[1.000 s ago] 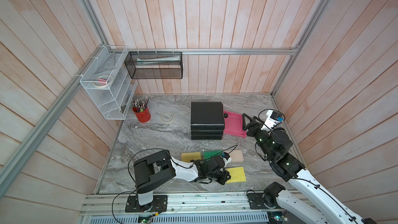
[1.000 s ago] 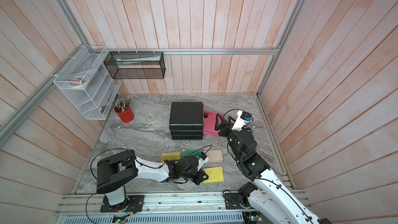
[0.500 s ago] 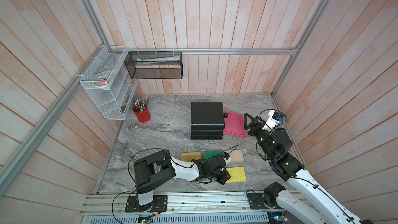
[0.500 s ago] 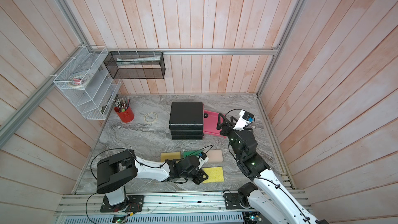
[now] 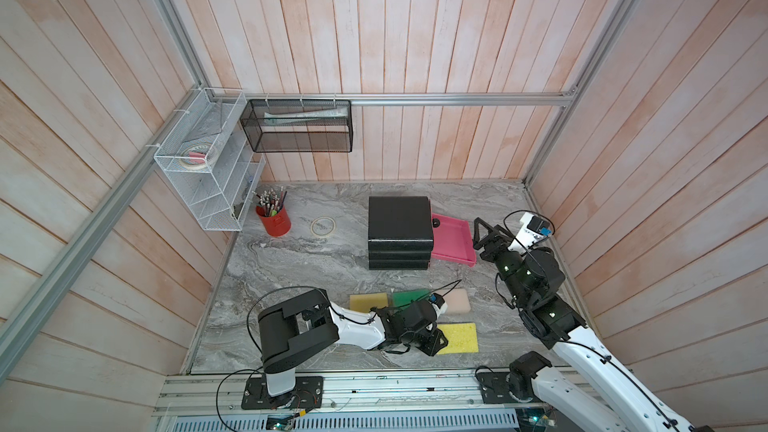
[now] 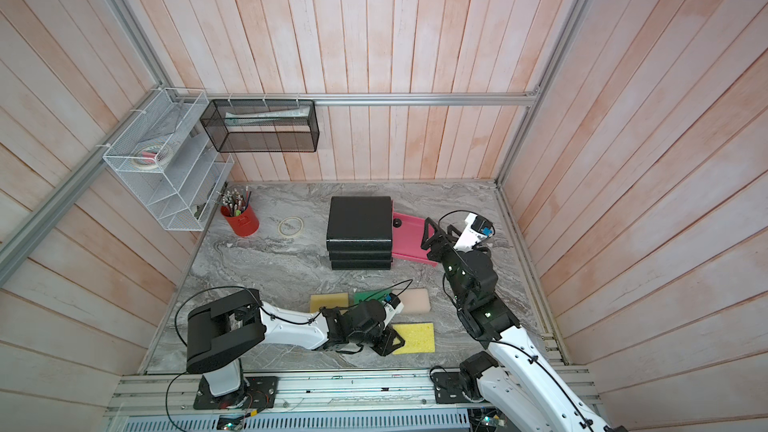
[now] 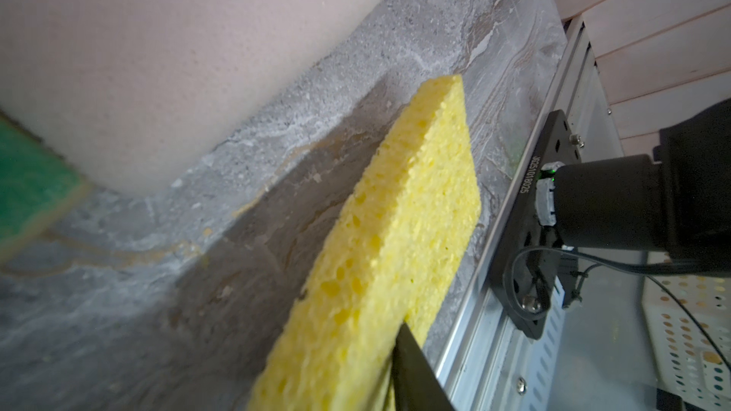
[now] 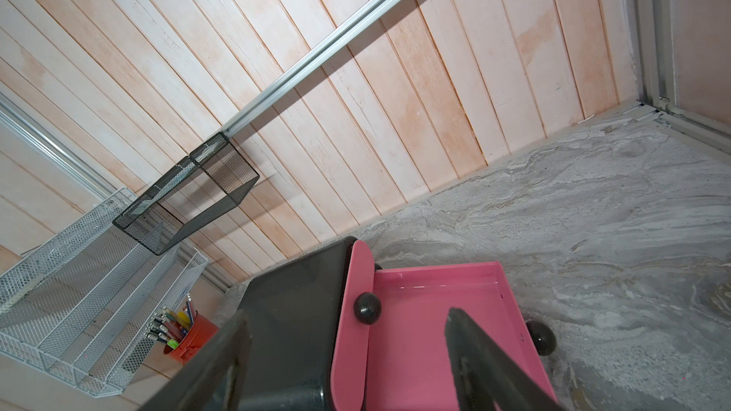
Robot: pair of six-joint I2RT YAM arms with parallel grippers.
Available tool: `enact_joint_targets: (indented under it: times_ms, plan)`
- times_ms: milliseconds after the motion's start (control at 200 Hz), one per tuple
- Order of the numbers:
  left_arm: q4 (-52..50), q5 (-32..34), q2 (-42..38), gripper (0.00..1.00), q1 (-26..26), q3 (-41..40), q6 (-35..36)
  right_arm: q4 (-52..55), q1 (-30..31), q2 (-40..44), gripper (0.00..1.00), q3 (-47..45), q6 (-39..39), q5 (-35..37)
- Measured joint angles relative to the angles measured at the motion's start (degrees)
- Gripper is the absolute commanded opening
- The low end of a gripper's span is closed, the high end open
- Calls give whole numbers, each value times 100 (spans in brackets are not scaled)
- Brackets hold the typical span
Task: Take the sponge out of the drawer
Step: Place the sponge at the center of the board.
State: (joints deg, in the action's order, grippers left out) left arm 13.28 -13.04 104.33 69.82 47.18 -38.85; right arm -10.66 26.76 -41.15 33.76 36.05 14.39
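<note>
Showing, nearest the front rail, the left gripper (image 5: 436, 342) lying low over the desk (image 5: 316, 268) and pointing toward the robot's right. Placing the yellow sponge (image 5: 459, 337) on the desk right at the tips of that gripper, out of the drawer and well apart from it. Revealing, in the left wrist view, one dark finger (image 7: 415, 377) touching the edge of the yellow sponge (image 7: 395, 223). Hiding the other finger, and so giving no way of telling a pinching grip from a loose one.

Showing, just beyond the left wrist, three more sponges lying in a row: a second yellow sponge (image 5: 368, 302) on the robot's left, a green sponge (image 5: 407, 297) in the middle, partly covered by the wrist, and a pale sponge (image 5: 457, 300) on the right.

Showing, farther back at mid-desk, the black drawer unit (image 5: 399, 220) with the pink drawer (image 5: 451, 238) standing pulled out toward the robot's right. Placing the right gripper (image 5: 477, 234) near the outer end of that drawer, jaws spread wide and gripping nothing. Confirming this in the right wrist view, with both fingers (image 8: 470, 345) standing well apart and a black knob (image 8: 367, 308) showing between them.

Showing, toward the far left of the desk, a tape ring (image 5: 312, 226) lying flat near a red pen cup (image 5: 274, 220). Showing, on the walls behind, a white wire rack (image 5: 208, 184) holding a roll of tape (image 5: 195, 155), and a black mesh basket (image 5: 299, 126) hanging from the aluminium rail.
</note>
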Motion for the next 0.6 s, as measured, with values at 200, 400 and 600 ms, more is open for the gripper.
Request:
enact_joint_targets:
  times_ms: [200, 400, 600]
  plan:
    - [0, 57, 13, 37, 39, 28, 0, -2, -79, 107, 79, -39, 46, -59]
    - [24, 151, 9, 44, 87, 39, -37, -7, -122, 133, 79, -96, 109, -105]
    - [-52, 251, 9, 44, 133, 94, -37, -4, -166, 138, 79, -116, 138, -144]
